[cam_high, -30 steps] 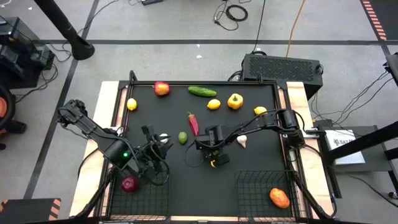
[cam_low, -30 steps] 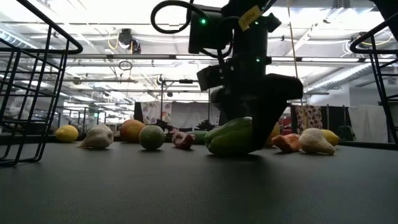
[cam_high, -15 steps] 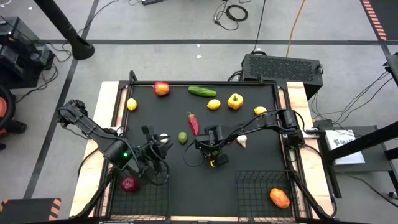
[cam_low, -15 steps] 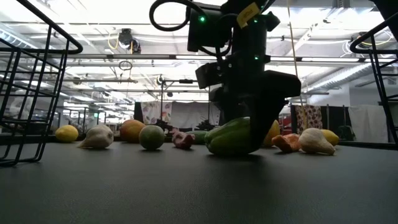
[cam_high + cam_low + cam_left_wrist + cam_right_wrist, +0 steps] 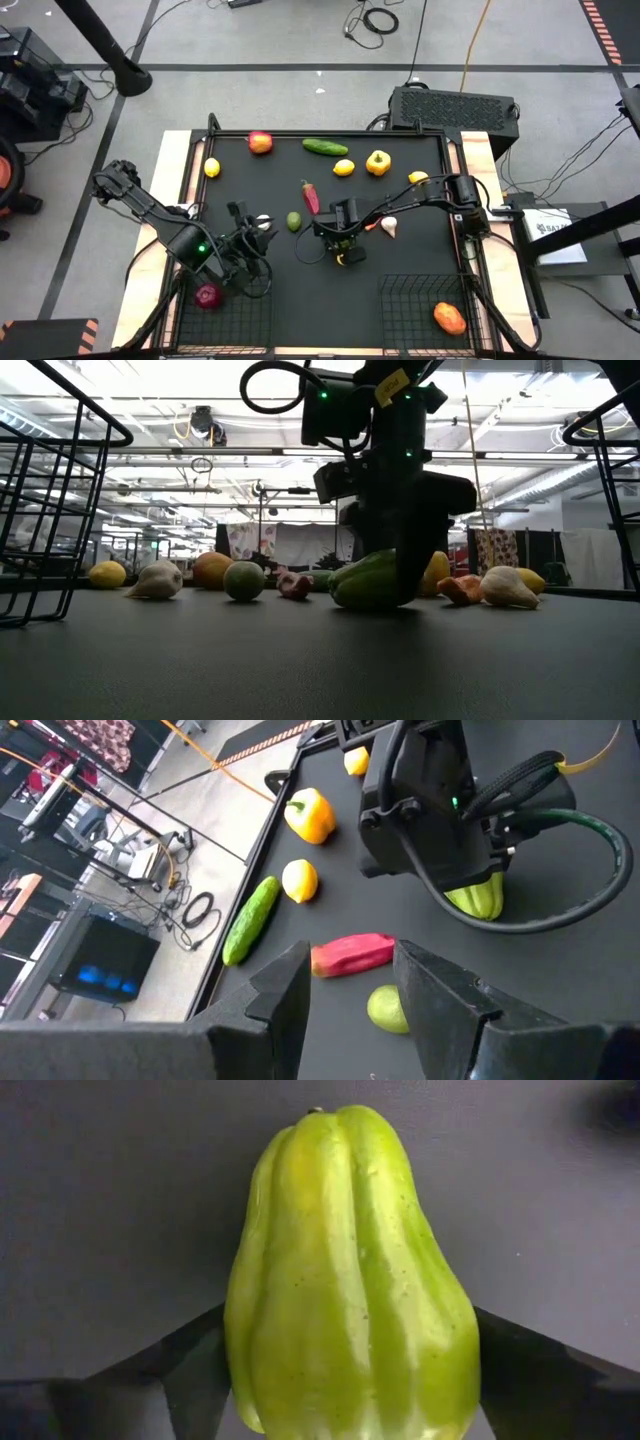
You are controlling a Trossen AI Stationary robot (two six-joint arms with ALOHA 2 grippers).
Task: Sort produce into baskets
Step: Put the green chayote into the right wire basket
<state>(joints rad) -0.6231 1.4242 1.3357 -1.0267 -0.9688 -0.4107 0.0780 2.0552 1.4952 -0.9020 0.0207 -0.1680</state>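
Note:
A green pepper lies on its side on the black table top, near the middle; the low view also shows the pepper. My right gripper stands over it, pointing down, shut on it. My left gripper hangs open above the table's left part, nothing between its fingers, beside a white garlic. The left basket holds a purple onion. The right basket holds an orange piece of produce. My right gripper pinches the green pepper between its two fingers, one finger on each long side of its wide part. The fingers come from above, pointing down, and lie across the pepper. The pepper rests on the table on its side.
Loose produce lies across the far half: red apple, cucumber, lemons, yellow pepper, red chili, lime, another garlic. A black grilled box stands behind the table.
My right gripper's fingers have drawn in onto the green pepper's sides. The pepper has stayed where it lay.

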